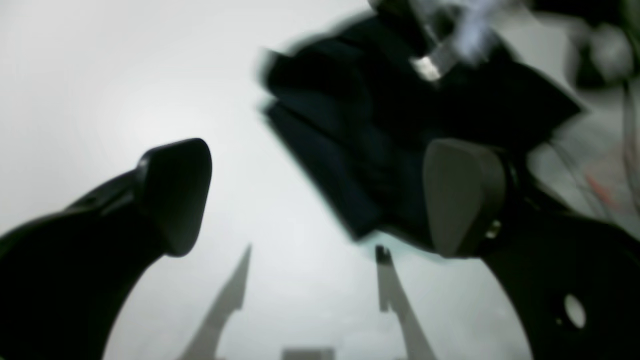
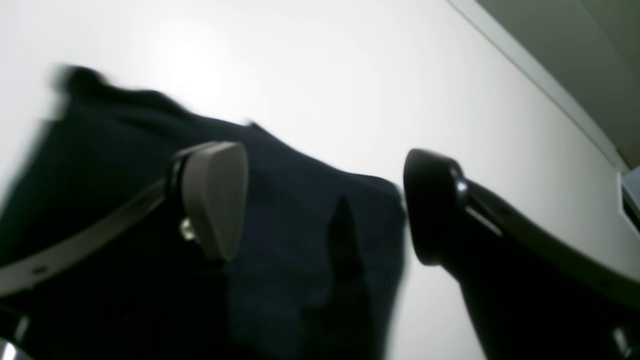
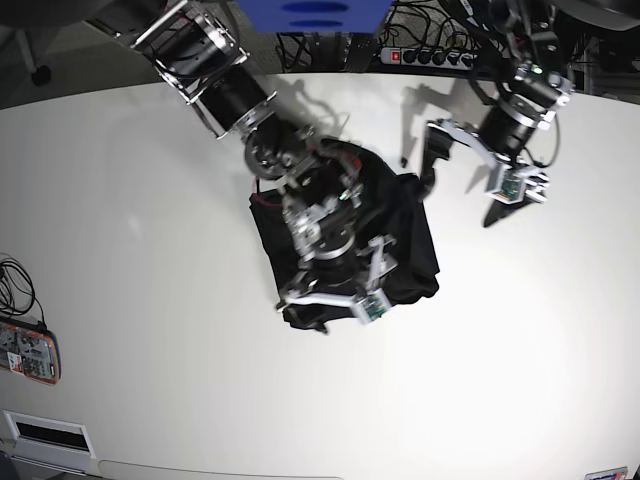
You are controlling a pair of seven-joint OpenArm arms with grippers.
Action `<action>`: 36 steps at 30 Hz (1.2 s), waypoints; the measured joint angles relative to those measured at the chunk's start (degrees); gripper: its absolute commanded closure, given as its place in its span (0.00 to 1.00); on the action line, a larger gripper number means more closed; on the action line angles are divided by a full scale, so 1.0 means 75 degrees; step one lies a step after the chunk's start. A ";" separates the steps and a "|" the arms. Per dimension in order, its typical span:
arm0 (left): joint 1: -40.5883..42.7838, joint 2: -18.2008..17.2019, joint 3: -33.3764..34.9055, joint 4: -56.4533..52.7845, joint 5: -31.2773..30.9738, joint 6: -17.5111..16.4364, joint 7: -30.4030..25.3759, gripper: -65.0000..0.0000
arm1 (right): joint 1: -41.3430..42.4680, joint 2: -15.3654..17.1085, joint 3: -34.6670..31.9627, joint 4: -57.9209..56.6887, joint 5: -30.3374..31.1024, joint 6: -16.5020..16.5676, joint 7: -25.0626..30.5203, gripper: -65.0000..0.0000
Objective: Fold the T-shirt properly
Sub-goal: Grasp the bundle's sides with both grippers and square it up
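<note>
The T-shirt (image 3: 405, 235) lies in a loose, rumpled dark bundle mid-table (image 3: 150, 220). I read my right gripper (image 2: 325, 200) spread empty above it, left gripper (image 1: 315, 200) spread beside it. Folding likely remains.

Left pincer (image 1: 320, 200) agape over white table (image 1: 100, 75), blurred black T-shirt (image 1: 380, 115) beyond.

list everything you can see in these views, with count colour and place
T-shirt: one, black, rumpled and uneven, mid-table
table: one, white, under everything
power strip: one, black, behind the table's far edge
handheld device: one, dark with red, table's left edge
blue panel: one, top centre
right gripper: one, black, open, above the T-shirt
left gripper: one, black, open, beside the T-shirt's far corner
</note>
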 measured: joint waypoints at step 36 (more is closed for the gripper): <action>-0.1478 0.0061 0.2090 -0.2897 0.2192 0.1250 -0.0149 0.00 | 0.1195 0.0003 0.0775 -0.3844 0.1661 0.0790 0.2194 0.28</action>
